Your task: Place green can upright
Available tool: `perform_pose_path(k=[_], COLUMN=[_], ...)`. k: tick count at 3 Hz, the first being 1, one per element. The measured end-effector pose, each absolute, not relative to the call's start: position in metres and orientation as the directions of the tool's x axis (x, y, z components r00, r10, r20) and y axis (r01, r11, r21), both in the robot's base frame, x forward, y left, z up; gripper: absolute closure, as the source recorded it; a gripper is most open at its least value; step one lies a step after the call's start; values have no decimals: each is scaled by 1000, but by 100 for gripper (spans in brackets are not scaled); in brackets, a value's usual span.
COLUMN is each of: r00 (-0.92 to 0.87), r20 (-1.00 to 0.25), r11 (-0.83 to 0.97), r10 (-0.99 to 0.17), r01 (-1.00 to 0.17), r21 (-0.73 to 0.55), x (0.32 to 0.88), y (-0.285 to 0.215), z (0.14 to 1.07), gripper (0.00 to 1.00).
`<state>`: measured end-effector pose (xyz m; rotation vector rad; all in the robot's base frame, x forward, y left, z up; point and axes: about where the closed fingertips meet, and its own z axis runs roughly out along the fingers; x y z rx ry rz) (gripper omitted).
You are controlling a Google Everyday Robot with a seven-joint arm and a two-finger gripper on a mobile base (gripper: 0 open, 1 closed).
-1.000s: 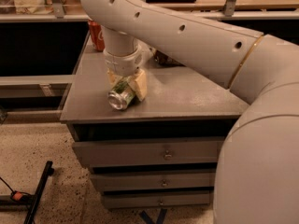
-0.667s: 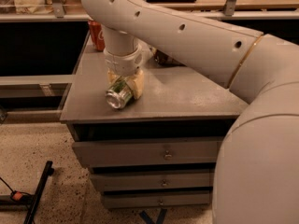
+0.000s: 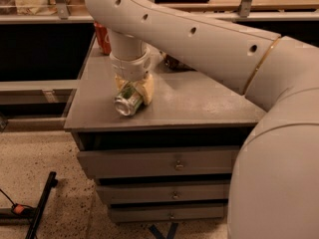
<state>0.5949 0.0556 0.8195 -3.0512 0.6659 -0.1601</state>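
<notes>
The green can [image 3: 128, 101] lies on its side near the front left of the grey cabinet top [image 3: 199, 101], its silver end facing the camera. My gripper [image 3: 131, 89] comes straight down onto it from above. Its cream fingers [image 3: 146, 89] sit on either side of the can's body and press against it. The can's far end is hidden under the wrist.
An orange-red soda can [image 3: 102, 37] stands at the back left, partly behind my arm. A dark object [image 3: 174, 62] lies behind the arm at the back. Drawers [image 3: 174, 163] are below the top. A black stand leg [image 3: 42, 200] lies on the floor at left.
</notes>
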Motion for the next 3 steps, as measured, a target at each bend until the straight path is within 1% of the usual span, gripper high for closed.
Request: perform_pose_path(k=[1,2,3], r00=[937,966,975], r20=[136,193,218], r11=[-947,-985,-999], r10=[-322,-170,-32], r01=[-321,-170,-24], r21=[-31,-16,-39], x=[605,613,615], y=[66,76,74], z=[826,849,878], gripper=[100,100,100])
